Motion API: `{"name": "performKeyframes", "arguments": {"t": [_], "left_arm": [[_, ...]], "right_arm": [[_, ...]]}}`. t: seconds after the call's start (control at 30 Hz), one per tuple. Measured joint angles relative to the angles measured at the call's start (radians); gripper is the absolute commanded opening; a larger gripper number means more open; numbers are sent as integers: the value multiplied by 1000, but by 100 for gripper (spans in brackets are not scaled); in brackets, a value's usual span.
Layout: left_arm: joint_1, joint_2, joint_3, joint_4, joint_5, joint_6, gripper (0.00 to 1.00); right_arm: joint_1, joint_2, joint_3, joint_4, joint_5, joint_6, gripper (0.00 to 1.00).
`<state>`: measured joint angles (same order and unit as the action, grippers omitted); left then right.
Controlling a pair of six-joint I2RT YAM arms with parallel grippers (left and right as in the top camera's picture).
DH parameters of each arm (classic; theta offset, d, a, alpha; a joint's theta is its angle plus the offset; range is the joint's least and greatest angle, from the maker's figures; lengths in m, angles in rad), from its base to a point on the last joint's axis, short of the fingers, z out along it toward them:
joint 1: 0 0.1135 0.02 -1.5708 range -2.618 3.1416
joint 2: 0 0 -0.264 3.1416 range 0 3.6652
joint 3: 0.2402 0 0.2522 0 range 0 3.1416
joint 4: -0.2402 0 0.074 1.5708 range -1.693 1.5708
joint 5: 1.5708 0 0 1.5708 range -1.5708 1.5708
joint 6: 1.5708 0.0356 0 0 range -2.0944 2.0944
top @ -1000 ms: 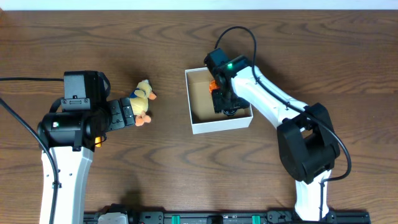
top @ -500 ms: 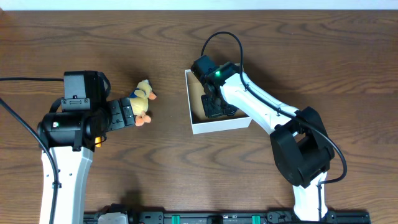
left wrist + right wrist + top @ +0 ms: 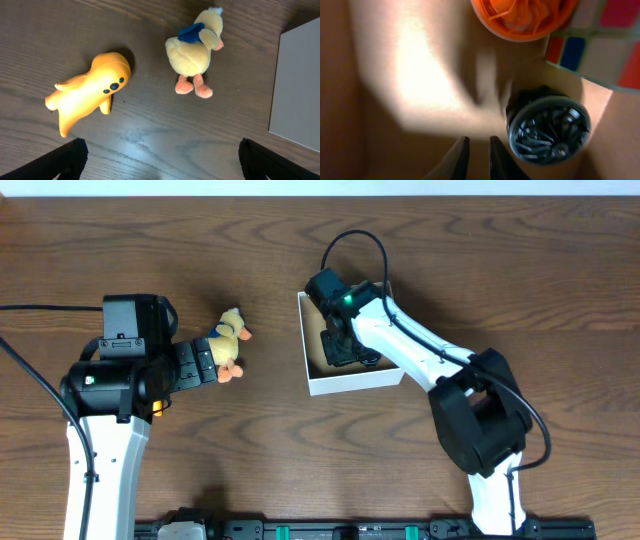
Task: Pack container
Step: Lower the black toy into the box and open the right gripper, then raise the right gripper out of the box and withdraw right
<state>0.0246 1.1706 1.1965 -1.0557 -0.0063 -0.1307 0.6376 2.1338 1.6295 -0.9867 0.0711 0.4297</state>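
Our right gripper [image 3: 478,141], fingers nearly pressed together on nothing, hangs inside the container [image 3: 355,381]. A black round piece [image 3: 547,125] lies just right of it and bare floor to its left. Our left gripper [image 3: 162,150] is spread wide, with a plush duck [image 3: 195,47] ahead.

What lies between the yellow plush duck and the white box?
Nothing: only bare table separates the duck and the container, as the overhead and left wrist views show.

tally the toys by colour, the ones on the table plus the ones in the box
yellow: 1, plush duck
orange: 2, toy figure and orange round piece
black: 1, black round piece
multicolour: 1, puzzle cube
total: 5
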Motion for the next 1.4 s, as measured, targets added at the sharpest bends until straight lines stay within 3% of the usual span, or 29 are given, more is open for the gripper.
{"name": "performKeyframes", "arguments": {"t": [0.63,1.1,1.4], "left_arm": [[0,0,0,0,0,0,98],[0,0,0,0,0,0,98],[0,0,0,0,0,0,98]], "right_arm": [[-106,23,0,3,36,43,21],[-48,23,3,-4,5,20,22],[-31,3,204,-160,72,-8,12]]}}
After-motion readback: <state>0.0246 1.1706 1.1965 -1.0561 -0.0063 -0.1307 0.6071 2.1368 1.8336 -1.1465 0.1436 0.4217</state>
